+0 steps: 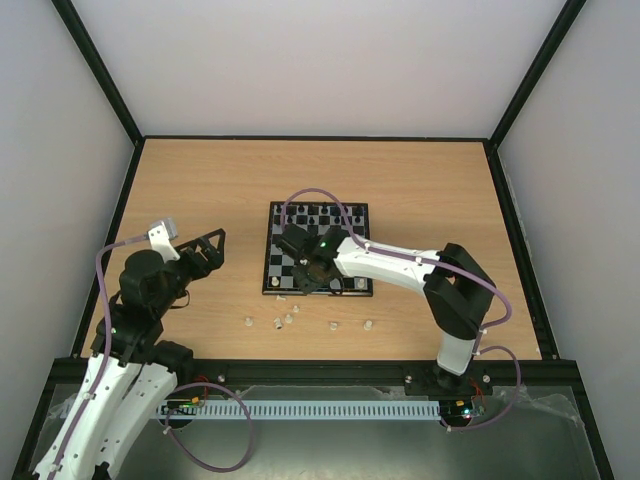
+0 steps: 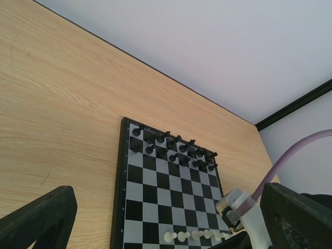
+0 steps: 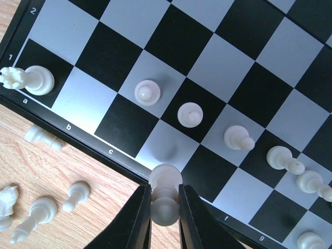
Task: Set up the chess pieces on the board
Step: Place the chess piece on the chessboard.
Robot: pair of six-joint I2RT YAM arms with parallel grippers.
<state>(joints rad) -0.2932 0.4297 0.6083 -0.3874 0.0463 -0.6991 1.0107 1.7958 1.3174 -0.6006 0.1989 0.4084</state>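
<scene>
Placing the held piece is the step in hand. The right gripper [image 3: 165, 193] is clenched on one white chess piece [image 3: 166, 175], gripped across its narrow part with the wider end pointing away from the wrist. Its kind cannot be told from this angle. The piece hangs over the near border of the board [image 3: 87, 102], just short of an empty light square in the back row.

Recommended procedure:
- Advance the piece until it is centred over the target square, not over the border.
- Keep it upright and lower it until the base sits flat.
- Part the fingers only slightly, then lift straight up so the piece is not dragged over.

Caution: a row of white pawns [image 3: 189, 114] stands on the squares just beyond. The pieces are light and likely to topple, so keep the fingers clear of them.

The left gripper [image 1: 212, 252] is released wide and grasps nothing. It hovers above the table [image 1: 200, 190], left of the board.

More white pieces [image 1: 277, 323] lie loose on the table, near the board's front edge. A white rook [image 3: 31, 79] occupies the corner square.
</scene>
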